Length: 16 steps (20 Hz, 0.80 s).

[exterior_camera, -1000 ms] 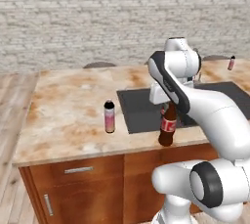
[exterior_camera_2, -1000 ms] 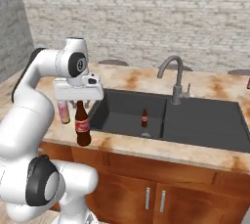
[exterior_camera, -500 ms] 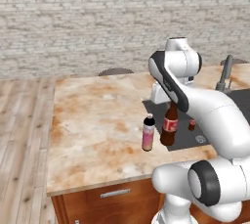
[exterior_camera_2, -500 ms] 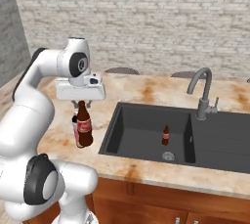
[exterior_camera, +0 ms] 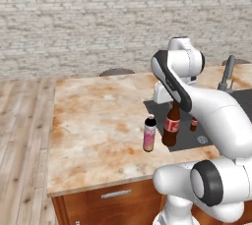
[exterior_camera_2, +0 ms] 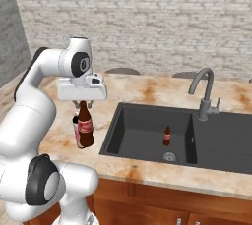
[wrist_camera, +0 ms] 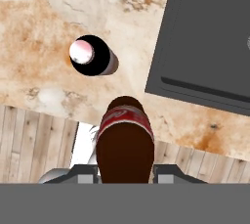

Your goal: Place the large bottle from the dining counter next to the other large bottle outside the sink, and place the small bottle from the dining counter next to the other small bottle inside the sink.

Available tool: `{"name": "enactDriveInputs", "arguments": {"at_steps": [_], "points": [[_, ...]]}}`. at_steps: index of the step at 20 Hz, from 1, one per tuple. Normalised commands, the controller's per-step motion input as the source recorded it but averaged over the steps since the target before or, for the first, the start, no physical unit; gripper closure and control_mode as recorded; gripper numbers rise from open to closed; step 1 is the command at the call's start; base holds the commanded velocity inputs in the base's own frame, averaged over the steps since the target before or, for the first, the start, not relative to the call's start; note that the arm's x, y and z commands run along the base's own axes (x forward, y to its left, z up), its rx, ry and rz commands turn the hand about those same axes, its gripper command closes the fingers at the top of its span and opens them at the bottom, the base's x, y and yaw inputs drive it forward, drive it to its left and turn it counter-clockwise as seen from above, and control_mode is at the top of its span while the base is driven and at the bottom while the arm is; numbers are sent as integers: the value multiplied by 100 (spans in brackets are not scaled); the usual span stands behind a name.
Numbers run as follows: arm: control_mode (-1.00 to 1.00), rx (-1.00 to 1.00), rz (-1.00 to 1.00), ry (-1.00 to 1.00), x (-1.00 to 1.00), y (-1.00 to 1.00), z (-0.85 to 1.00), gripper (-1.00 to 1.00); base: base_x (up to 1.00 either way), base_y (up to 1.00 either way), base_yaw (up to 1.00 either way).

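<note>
The hand (exterior_camera_2: 82, 104) was clenched on the neck of the large bottle (exterior_camera_2: 84, 126), which hung upright below it, neck up, over the worktop (exterior_camera: 98, 121) by the sink's (exterior_camera_2: 142, 135) left edge, just beside the other large bottle (exterior_camera: 149, 134).

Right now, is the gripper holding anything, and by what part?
Yes: the gripper is shut on the large bottle, gripping it at the top of its narrow neck, beside the other large bottle.

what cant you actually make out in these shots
- Whether the brown bottle touches the counter: no view shows clearly if there is a gap under its base.
- Pink bottle, right base view: mostly behind the brown one.
- Small brown bottle, left base view: arm covers part.
- Labels: too small to read.
</note>
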Motion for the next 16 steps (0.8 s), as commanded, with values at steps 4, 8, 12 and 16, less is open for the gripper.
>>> {"name": "enactDriveInputs", "arguments": {"at_steps": [4, 8, 12, 16], "points": [[100, 0, 0, 0, 0, 0, 0, 100, 0, 0, 0], [100, 0, 0, 0, 0, 0, 0, 100, 0, 0, 0], [-100, 0, 0, 0, 0, 0, 0, 100, 0, 0, 0], [-100, 0, 0, 1, 0, 0, -3, 100, 0, 0, 0]]}}
